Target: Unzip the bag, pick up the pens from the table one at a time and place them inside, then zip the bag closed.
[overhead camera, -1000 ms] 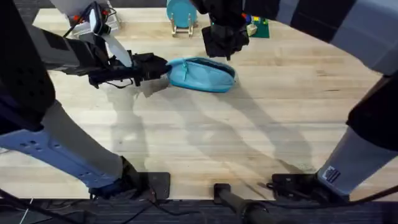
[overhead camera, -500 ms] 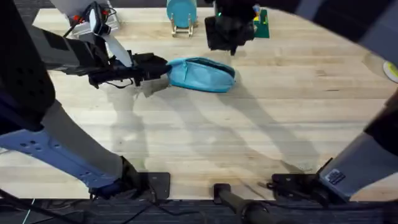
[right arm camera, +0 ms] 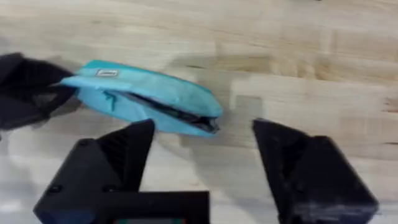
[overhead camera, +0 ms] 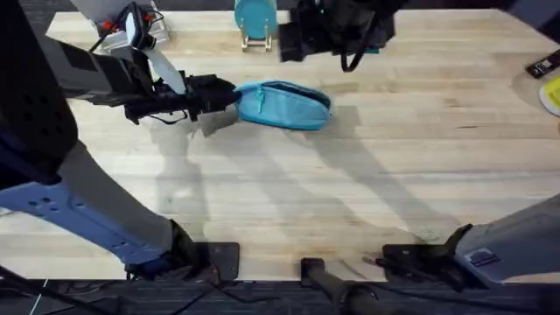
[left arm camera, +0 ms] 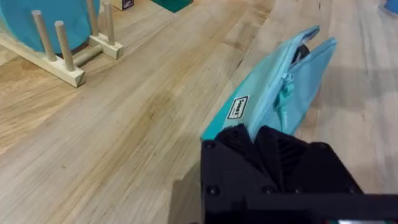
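Your table (overhead camera: 367,175) is a broad light-wood butcher-block top with pale plank grain running across it, and most of it lies bare in the overhead view. The bag (overhead camera: 284,105) lies on its side toward the far middle of that surface, its long axis running left to right. At its left end, your left gripper (overhead camera: 229,98) is clenched on the bag's corner; the left wrist view shows the black fingers (left arm camera: 273,155) pinched on the fabric just below the small white label, with the zipper pull hanging beside them. The zipper is partly open: the right wrist view shows a dark slit along the bag (right arm camera: 146,99) toward its right end.

Your right gripper (right arm camera: 202,149) hangs above the table with its two fingers spread wide and nothing between them; in the overhead view it shows as a dark mass (overhead camera: 337,31) at the far edge, beyond the bag and apart from it.

Behind the bag, near the far edge, a teal disc on a wooden stand (overhead camera: 255,22) stands upright; the left wrist view shows its dowels and base (left arm camera: 68,50). A green block (overhead camera: 367,39) sits just past the right gripper. At the far right edge you can see a yellow-green round object (overhead camera: 551,94) and a dark item (overhead camera: 542,66), both cut off by the frame. Dark floor borders the table at the near edge.
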